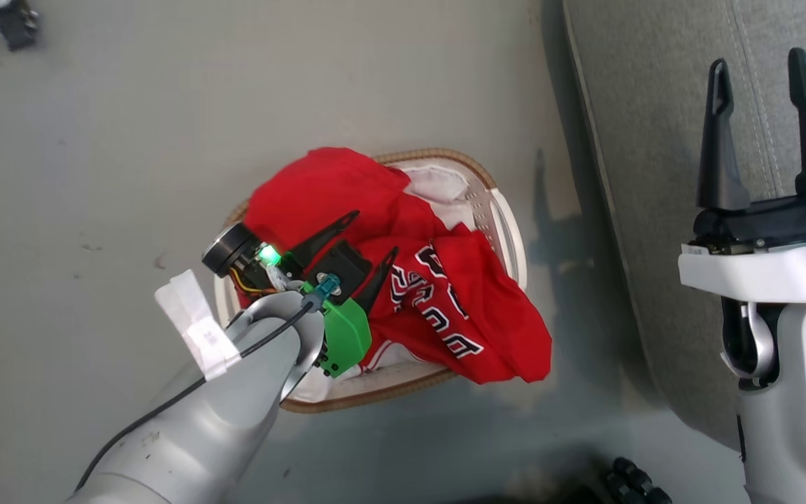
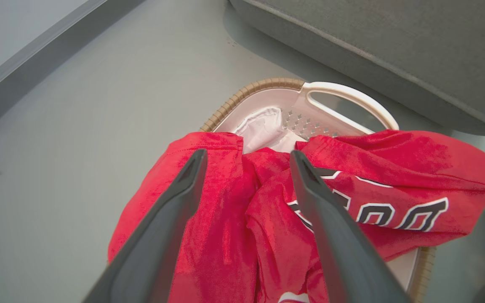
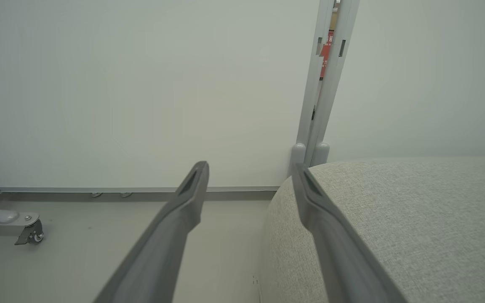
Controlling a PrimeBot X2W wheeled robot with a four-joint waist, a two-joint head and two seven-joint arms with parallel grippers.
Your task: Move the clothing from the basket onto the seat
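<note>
Clothing lies diagonally across basket, spilling toward seat; left claw and right claw both gape.

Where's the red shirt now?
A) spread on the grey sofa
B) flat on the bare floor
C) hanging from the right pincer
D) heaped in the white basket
D: the red clothing lies heaped in the basket, one fold draped over its rim, the left pincer open over it.

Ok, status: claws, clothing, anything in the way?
Left claw open over the clothing. Right claw open above the seat. Clothing heaped in the basket, one fold over its rim. Bare floor between.
</note>
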